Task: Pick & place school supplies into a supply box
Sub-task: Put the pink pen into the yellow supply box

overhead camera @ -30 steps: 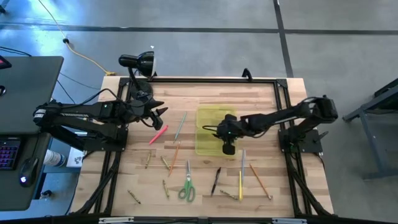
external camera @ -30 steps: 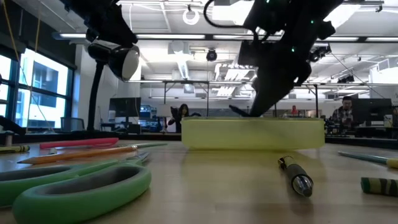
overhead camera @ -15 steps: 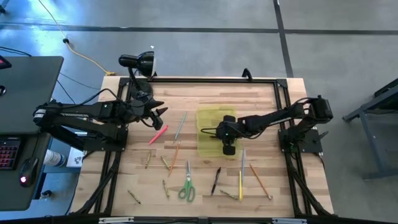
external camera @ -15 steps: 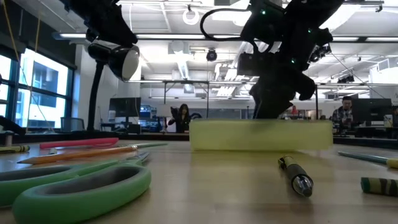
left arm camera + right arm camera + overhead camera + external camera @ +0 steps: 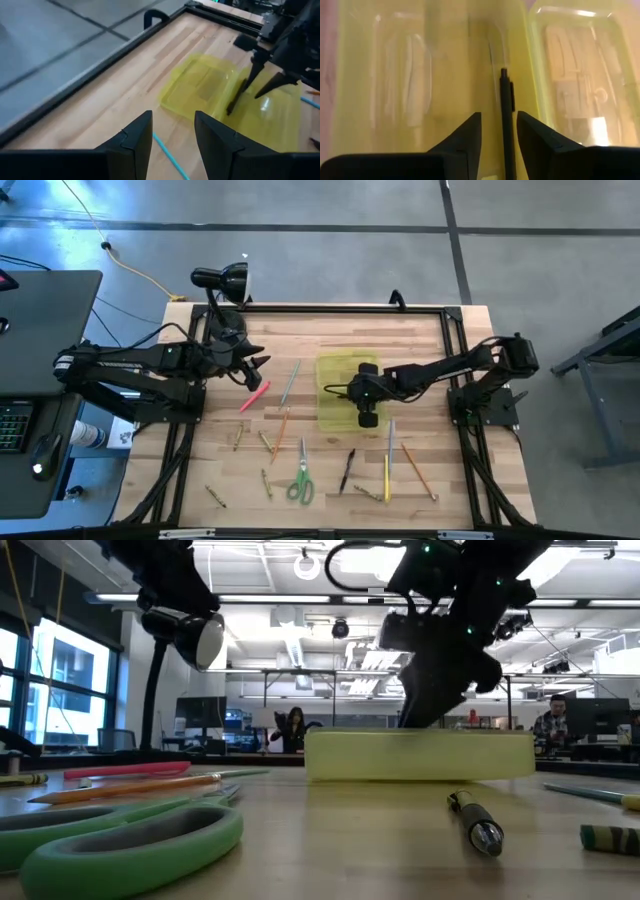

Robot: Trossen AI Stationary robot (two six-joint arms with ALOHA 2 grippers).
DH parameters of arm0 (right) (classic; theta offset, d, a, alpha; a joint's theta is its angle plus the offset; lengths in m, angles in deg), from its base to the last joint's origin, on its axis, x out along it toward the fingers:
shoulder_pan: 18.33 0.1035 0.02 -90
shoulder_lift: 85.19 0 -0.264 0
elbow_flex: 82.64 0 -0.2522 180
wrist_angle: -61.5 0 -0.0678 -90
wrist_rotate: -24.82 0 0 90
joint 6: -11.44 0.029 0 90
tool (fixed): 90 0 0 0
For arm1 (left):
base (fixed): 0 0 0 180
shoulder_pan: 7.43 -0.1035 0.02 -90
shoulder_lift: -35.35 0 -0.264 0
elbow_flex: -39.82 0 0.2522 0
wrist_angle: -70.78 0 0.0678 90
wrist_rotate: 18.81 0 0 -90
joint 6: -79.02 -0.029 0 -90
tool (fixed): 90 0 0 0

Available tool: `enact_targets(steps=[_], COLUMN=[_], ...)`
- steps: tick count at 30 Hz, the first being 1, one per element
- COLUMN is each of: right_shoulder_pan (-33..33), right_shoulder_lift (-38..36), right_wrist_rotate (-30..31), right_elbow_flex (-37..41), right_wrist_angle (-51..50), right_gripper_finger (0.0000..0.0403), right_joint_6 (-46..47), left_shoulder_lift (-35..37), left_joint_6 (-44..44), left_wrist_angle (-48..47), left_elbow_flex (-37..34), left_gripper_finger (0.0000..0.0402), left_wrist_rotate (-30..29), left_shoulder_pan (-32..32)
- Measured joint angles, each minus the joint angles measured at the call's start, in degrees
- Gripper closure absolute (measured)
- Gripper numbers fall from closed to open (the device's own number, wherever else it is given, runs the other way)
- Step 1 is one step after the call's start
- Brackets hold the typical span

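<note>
Tabletop box [image 5: 420,75]: pen [image 5: 507,130] between right hand [image 5: 498,135] fingers.

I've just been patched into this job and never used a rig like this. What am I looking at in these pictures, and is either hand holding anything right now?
Two dark robot arms work at a wooden table. One picture looks straight down, one looks level across the tabletop, and two come from cameras on the wrists. The right hand hangs over the open yellow-green supply box, fingers apart, with a black pen lying in the box below it, not gripped. The left hand waits open and empty near the black desk lamp. On the table lie a red-pink marker, green-handled scissors and several pencils.
</note>
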Motion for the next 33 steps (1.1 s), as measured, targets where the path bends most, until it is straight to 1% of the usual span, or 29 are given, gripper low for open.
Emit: enact_targets(steps=[4,8,14,17,20,23,30,33], right_shoulder_pan=[0.0,0.0,0.0,0.0,0.0,0.0,0.0,0.3], right_shoulder_lift=[-3.0,-6.4,-11.4,-13.2,-14.3,-14.5,-14.3,-14.3], right_wrist_rotate=[0.0,0.0,0.0,0.0,0.0,0.0,1.1,0.5], right_elbow_flex=[0.0,0.0,0.0,0.0,0.0,0.0,0.0,0.0], right_wrist_angle=[0.9,2.3,4.2,4.2,4.1,4.2,3.9,3.9], right_gripper_finger=[0.0299,0.0299,0.0299,0.0299,0.0299,0.0299,0.03,0.0299], right_joint_6=[0.0,0.0,0.0,0.4,1.4,1.4,1.8,1.8], left_shoulder_lift=[-2.0,-6.8,-17.7,-21.3,-23.1,-24.7,-26.1,-26.1], left_joint_6=[8.0,14.0,20.1,20.4,22.0,23.3,20.0,19.7], left_wrist_angle=[-3.6,-7.0,-6.2,-10.2,-16.8,-20.2,-19.5,-17.8], left_elbow_flex=[0.0,0.0,0.0,0.0,0.0,0.0,0.0,-1.6], left_gripper_finger=[0.0222,0.0222,0.0222,0.0222,0.0222,0.0222,0.0222,0.0222], left_wrist_rotate=[5.0,9.2,9.7,11.4,14.7,16.3,16.4,16.4], left_shoulder_pan=[0.0,0.0,0.0,0.0,0.0,0.1,0.0,0.0])
